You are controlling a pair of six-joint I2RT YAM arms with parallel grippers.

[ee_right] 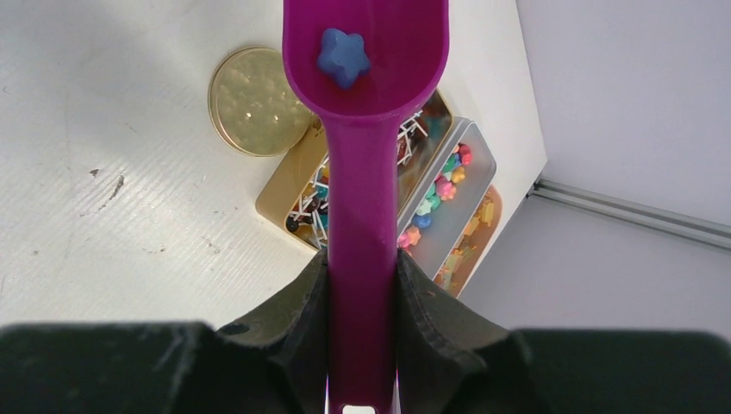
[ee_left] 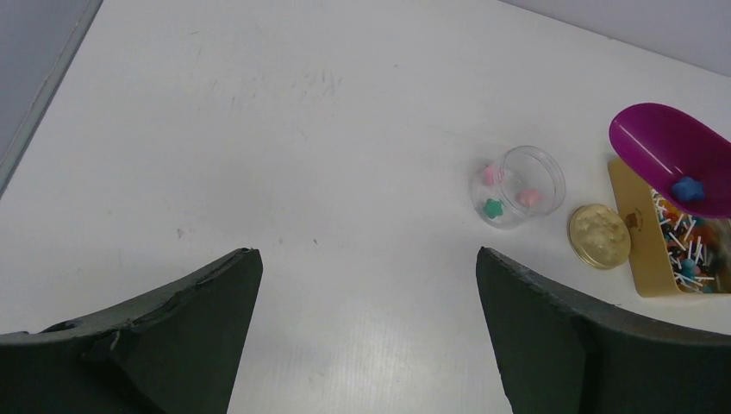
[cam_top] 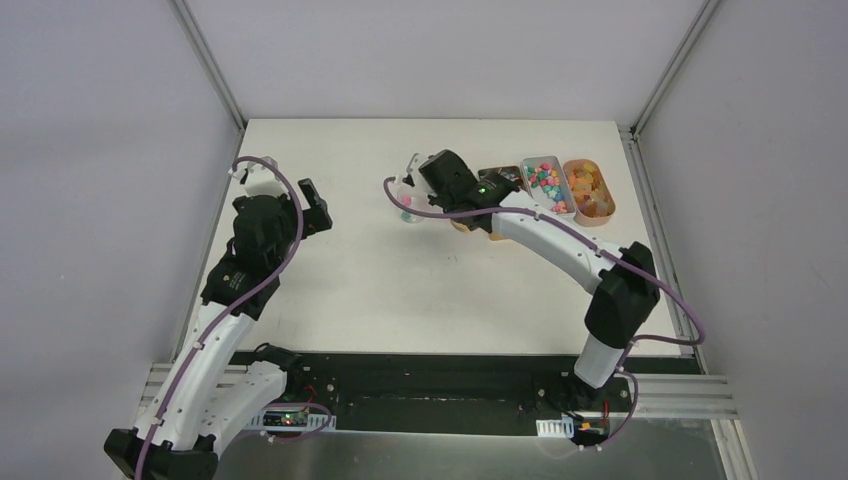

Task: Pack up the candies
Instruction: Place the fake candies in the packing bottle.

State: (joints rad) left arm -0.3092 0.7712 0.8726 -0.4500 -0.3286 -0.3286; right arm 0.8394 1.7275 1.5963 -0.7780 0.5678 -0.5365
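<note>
My right gripper (ee_right: 362, 263) is shut on the handle of a purple scoop (ee_right: 366, 60), held above the table. One blue star-shaped candy (ee_right: 343, 57) lies in the scoop's bowl. A small clear round jar (ee_left: 518, 185) stands on the table holding three candies, two pink and one teal. The scoop (ee_left: 668, 155) hovers to the right of the jar, not over it. More candies (cam_top: 545, 182) in mixed colours fill a clear tray at the back right. My left gripper (ee_left: 369, 254) is open and empty, well to the left of the jar (cam_top: 405, 205).
A round gold lid (ee_left: 599, 235) lies next to the jar. A gold tin (ee_left: 646, 259) of small stick sweets sits under the scoop. An orange-filled tray (cam_top: 589, 191) stands rightmost. Metal frame posts run along the table's far corners.
</note>
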